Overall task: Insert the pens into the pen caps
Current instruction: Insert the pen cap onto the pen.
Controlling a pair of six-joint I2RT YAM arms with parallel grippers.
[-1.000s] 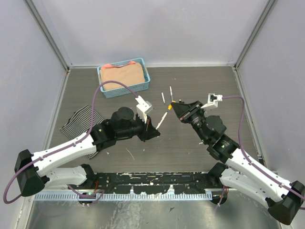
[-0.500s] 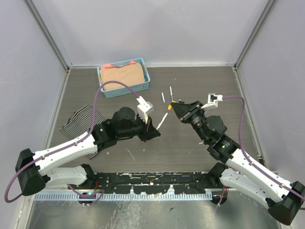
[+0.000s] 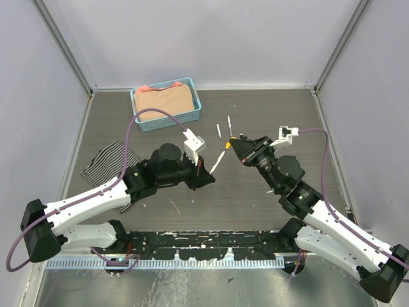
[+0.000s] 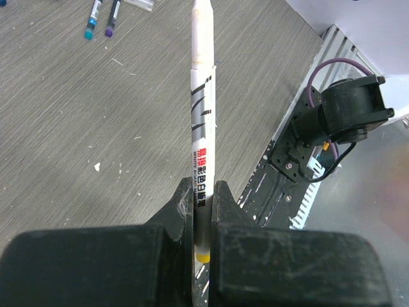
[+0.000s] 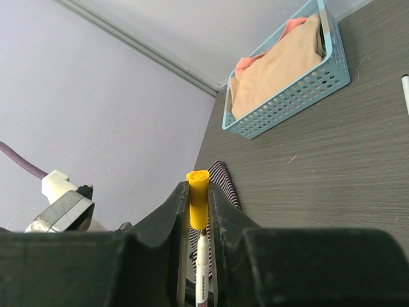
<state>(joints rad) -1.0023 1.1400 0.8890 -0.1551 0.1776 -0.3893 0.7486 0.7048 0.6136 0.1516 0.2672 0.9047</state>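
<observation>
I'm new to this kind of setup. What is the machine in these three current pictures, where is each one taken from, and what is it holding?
The machine is two robot arms, a left arm and a right arm, bolted at the near edge of a table. Each ends in a two-finger gripper. One picture looks down from above and behind them. The other two come from cameras on the wrists.

The left gripper is shut on a white marker pen. The right gripper pinches a yellow cap. The pen sits just below the cap in that view, and I cannot tell whether it has entered.

Two loose pens, a blue basket of folded cloth and a striped cloth lie on the table.
</observation>
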